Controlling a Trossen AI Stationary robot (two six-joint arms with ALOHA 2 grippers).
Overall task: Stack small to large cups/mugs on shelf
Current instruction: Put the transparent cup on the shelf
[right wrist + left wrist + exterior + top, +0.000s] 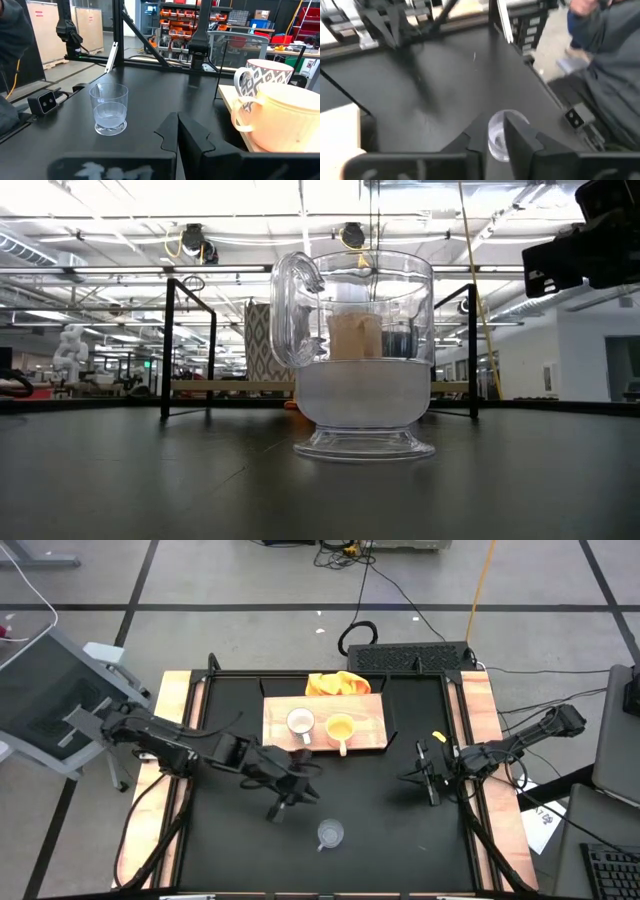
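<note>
The desk [230, 850] has a black top with light-wood strips along its left and right edges. A shelf [372, 730] lies flat on it near the far edge, at the middle. An orange cloth [337, 684] lies bunched just behind the shelf, touching its far edge. A glass cup [330, 834] stands upright on the black top, well in front of the shelf and apart from it, with bare desk all round it.

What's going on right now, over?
Left pincer near glass cup, not holding. Right pincer idle. Two mugs on shelf. Nothing in between.
</note>
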